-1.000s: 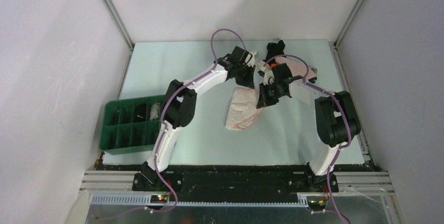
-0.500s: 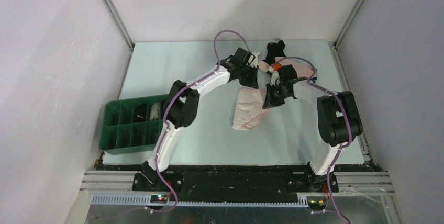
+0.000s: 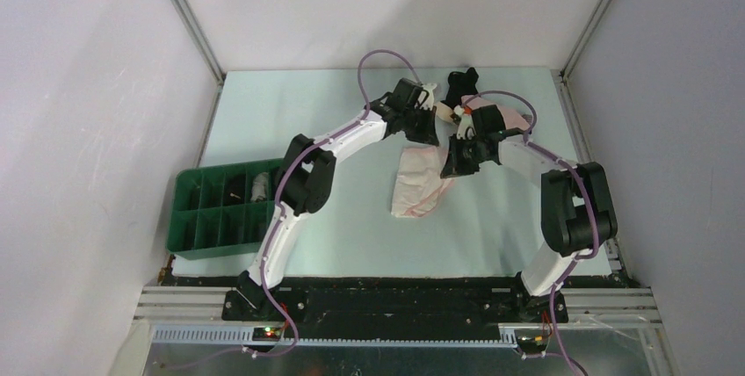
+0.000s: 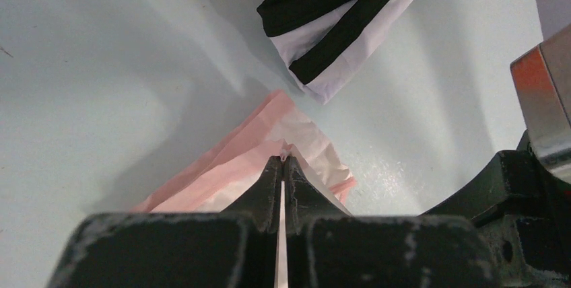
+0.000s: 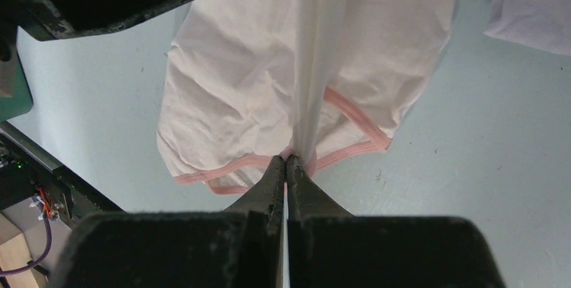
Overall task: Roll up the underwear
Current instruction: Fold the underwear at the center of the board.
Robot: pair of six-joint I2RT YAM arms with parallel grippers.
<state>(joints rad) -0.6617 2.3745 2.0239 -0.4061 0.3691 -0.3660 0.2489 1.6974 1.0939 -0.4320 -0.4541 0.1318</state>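
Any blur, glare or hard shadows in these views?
Top external: even light, sharp. Left wrist: jaws in front are soft-focus; a broad soft shadow falls on the table left of the pink underwear. Right wrist: jaws blurred, cloth creases crisp.

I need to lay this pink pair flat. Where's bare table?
Bare table runs along the near edge, between the two arms, in front of the pink underwear. The far-left corner beyond the green tray is free too. Crowded: far centre-right, where the garment pile sits by the left gripper and right gripper.
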